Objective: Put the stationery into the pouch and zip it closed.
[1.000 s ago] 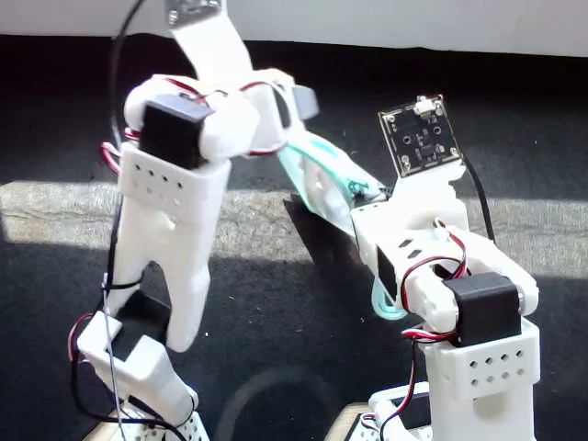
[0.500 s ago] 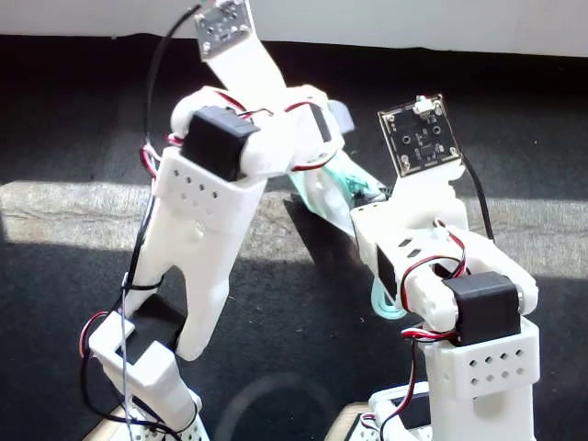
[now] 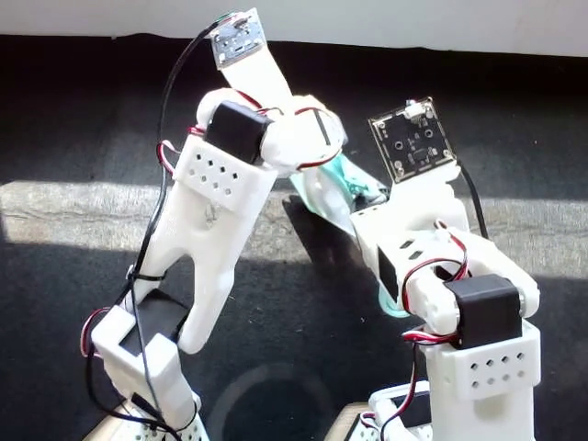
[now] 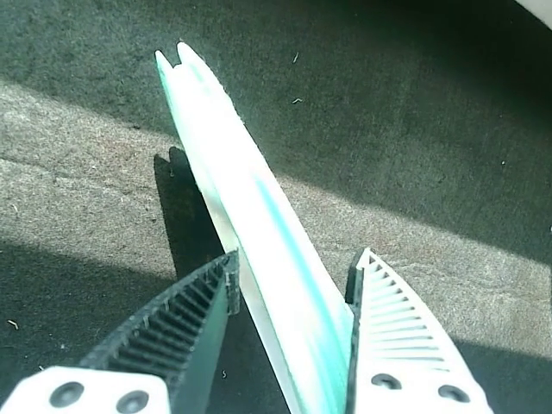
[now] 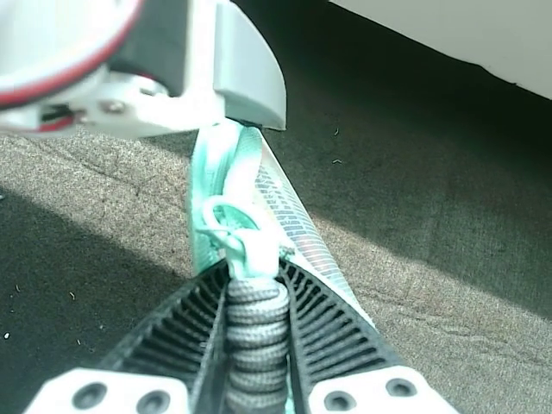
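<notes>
A mint and white pouch (image 3: 323, 191) is held off the dark table, tilted, between the two arms. In the left wrist view the pouch (image 4: 276, 224) runs edge-on between my left gripper's (image 4: 293, 263) fingers, which touch it on both sides. My left gripper (image 3: 317, 156) sits over the pouch's far end in the high view. My right gripper (image 5: 254, 263) is shut on the grey braided zipper cord (image 5: 254, 332), with the white zipper tab (image 5: 250, 250) at its fingertips. The zipper line (image 5: 211, 172) runs away to the left gripper's grey finger (image 5: 250, 86). No loose stationery is visible.
Dark cloth covers the table (image 3: 73, 110), with a sunlit band (image 3: 73, 211) across the middle. Both arm bases (image 3: 147, 367) stand at the near edge. A pale wall (image 3: 413, 23) borders the far side.
The left arm has swung to the right and its wrist has come down closer over the pouch. The right arm's wrist has tilted slightly. The pouch has hardly moved.
</notes>
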`<state>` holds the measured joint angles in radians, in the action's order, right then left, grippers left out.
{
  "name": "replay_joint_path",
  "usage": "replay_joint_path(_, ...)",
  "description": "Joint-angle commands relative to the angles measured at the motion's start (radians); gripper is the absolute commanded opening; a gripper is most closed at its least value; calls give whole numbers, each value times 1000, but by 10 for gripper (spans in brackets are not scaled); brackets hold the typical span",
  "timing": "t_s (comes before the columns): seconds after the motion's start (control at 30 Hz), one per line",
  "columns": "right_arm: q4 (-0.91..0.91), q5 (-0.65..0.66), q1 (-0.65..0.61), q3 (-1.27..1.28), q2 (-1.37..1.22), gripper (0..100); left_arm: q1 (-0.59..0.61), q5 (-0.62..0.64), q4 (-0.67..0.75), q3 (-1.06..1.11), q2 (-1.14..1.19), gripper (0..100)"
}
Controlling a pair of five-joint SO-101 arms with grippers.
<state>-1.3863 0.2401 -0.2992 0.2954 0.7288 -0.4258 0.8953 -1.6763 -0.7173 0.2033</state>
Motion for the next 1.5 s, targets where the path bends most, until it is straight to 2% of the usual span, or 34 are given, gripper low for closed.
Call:
replay_joint_path(0.0, -21, 14, 12, 58, 19, 5, 13, 3, 14, 1, 27, 223)
replay_joint_path(0.07, -21, 14, 13, 59, 45, 5, 13, 3, 14, 4, 47, 191)
replay_joint_path(0.2, -19, 14, 13, 59, 77, 5, 13, 2, 17, 1, 65, 61)
replay_joint_path(0.37, -13, 15, 13, 56, 101, 5, 16, -2, 23, 1, 56, 11)
replay_joint_path(0.63, 21, 91, 12, -33, 157, 5, 147, -29, 25, 1, -28, 9)
replay_joint_path(0.87, -117, 92, 5, -10, 104, 5, 203, -29, 31, 4, -31, 9)
replay_joint_path(1.13, -234, 135, 12, 30, 101, 5, 248, -23, 137, 4, -31, 9)
replay_joint_path(1.27, -200, 149, 13, 125, 101, 5, 269, -23, 130, 5, -31, 9)
replay_joint_path(1.47, -31, 149, 13, 278, 101, 5, 308, -23, 129, 5, -33, 9)
